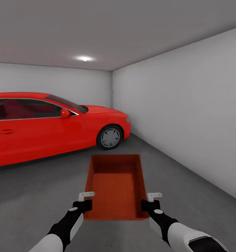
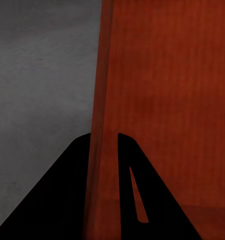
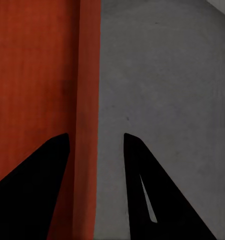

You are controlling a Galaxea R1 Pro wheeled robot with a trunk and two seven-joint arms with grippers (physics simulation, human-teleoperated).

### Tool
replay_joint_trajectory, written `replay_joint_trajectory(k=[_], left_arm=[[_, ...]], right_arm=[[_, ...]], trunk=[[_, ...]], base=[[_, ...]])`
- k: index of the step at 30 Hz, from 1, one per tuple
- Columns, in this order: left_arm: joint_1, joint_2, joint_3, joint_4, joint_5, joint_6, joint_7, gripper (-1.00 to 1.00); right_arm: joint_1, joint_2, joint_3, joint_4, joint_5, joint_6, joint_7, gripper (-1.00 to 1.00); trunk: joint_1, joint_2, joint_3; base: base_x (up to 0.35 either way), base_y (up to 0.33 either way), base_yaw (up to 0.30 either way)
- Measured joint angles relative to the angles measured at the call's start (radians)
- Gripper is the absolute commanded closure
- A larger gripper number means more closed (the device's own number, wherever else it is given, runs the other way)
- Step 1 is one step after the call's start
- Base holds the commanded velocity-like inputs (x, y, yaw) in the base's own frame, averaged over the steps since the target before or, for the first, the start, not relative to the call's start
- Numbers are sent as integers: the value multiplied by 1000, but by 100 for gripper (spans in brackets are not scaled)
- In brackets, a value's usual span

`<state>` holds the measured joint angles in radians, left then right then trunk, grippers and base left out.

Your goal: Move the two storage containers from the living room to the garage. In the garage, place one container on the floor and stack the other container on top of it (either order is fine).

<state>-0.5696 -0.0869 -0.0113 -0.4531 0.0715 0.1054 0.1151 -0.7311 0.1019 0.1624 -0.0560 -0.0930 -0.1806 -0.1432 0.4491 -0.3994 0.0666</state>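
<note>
One orange-red open-top storage container [image 1: 116, 185] is in front of me in the garage, its long axis pointing away. It is empty inside. My left gripper [image 1: 85, 203] is shut on the container's left wall near the front corner; in the left wrist view the two fingers [image 2: 103, 137] pinch that wall [image 2: 167, 100]. My right gripper [image 1: 148, 203] straddles the right wall; in the right wrist view its fingers [image 3: 96, 136] stand open, with a gap between the wall [image 3: 85, 75] and the outer finger. Whether the container rests on the floor [image 1: 34, 196] I cannot tell.
A red car [image 1: 44, 126] is parked to the left and ahead, its front wheel just beyond the container. A plain white wall [image 1: 187, 115] runs along the right side. Dark grey concrete lies all around the container.
</note>
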Motion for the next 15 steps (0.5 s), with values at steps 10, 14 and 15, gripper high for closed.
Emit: replay_joint_trajectory(k=[10, 14, 15], left_arm=[[0, -1, 0, 0, -1, 0, 0, 100], [0, 0, 0, 0, 0, 0, 0, 100], [0, 0, 0, 0, 0, 0, 0, 100]], right_arm=[[0, 0, -1, 0, 1, 0, 0, 100], [0, 0, 0, 0, 0, 0, 0, 100], [0, 0, 0, 0, 0, 0, 0, 100]], trunk=[[0, 0, 0], [0, 0, 0], [0, 0, 0]], base=[[321, 0, -289], [321, 0, -289], [321, 0, -289]])
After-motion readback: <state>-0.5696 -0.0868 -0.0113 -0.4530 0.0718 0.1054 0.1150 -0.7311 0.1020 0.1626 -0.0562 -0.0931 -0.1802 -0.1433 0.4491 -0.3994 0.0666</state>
